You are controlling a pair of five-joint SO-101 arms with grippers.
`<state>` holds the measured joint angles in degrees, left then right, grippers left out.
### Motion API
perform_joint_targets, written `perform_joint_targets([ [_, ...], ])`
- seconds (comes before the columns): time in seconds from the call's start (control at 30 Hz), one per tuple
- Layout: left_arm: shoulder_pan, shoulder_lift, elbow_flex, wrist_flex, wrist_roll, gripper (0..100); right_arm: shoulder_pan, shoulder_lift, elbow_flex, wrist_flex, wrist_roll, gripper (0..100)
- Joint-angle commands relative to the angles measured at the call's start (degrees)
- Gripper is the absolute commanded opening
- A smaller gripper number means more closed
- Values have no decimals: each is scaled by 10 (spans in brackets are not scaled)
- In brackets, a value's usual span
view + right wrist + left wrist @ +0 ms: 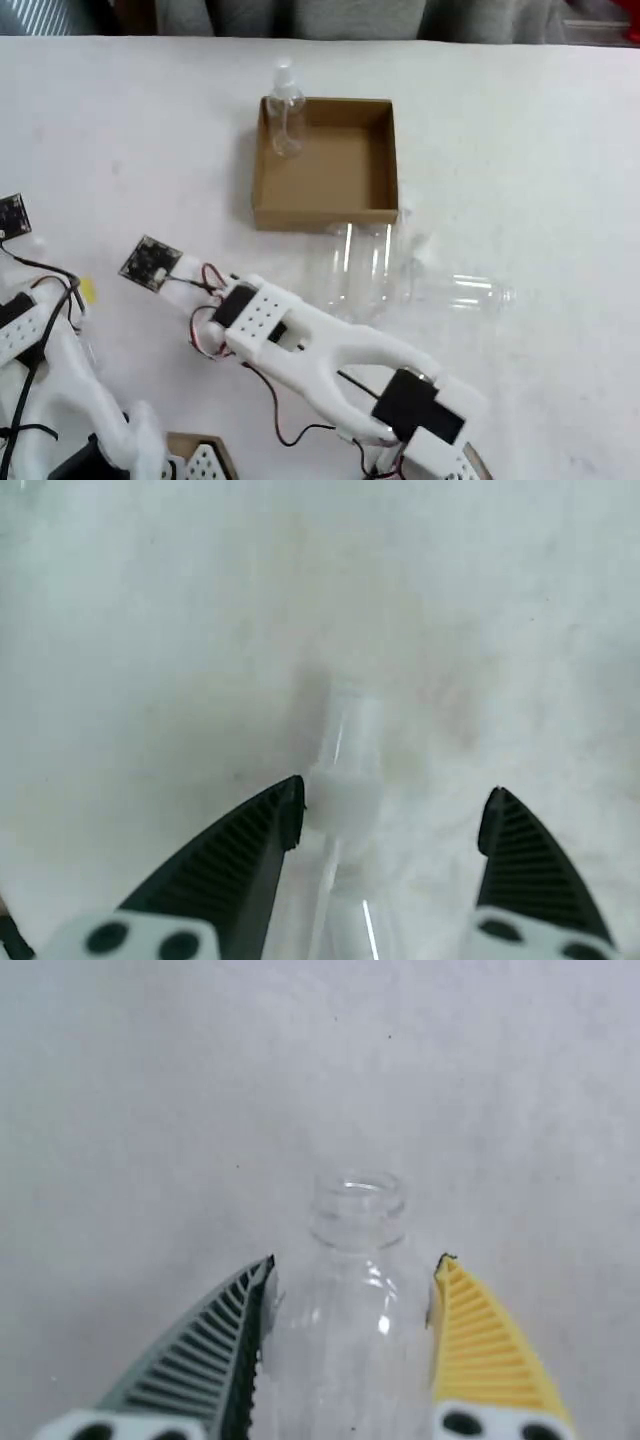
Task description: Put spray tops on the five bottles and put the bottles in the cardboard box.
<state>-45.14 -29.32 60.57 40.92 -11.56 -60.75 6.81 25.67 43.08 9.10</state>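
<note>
**Clear bottle gripped while a spray top lay between open fingers**

Clear plastic was clamped in the left hand (350, 1265). An uncapped bottle (345, 1330) was pinched near its shoulder between the grey finger and the yellow one, with both pressed against its sides. Its long axis was aligned with the fingers, and its open threaded mouth was pointed away from the wrist, out over the table (120, 1080). This grip was judged to have been chosen so that the neck was left free for a top to be fitted. Whether the base was rested on the table could not be told.

The right hand (395, 795) was spread wide, and nothing was gripped by it. A spray top (342, 798) was seen lying on the table between its two black fingers, close against one of them. The top's long axis was laid roughly along the fingers, with the thin dip tube trailed back toward the wrist and the head pointed away. The straddle was judged to be readiness for closing on the white collar.

In the high view, a capped bottle (285, 115) was stood upright in the cardboard box (325, 215), in a corner far from the arms. Loose bottles (360, 265) were left on their sides just beside the box's near wall, though their number could not be counted with certainty.
</note>
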Motion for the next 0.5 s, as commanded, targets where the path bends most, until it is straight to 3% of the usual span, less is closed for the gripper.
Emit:
perform_joint_targets([
  [0.0, 0, -20, -4, -12, 6, 169, -5, 12, -46, 20, 4, 262],
  [0.47, 9, -20, -4, -12, 5, 169, -5, 116, -148, 87, 24, 261],
])
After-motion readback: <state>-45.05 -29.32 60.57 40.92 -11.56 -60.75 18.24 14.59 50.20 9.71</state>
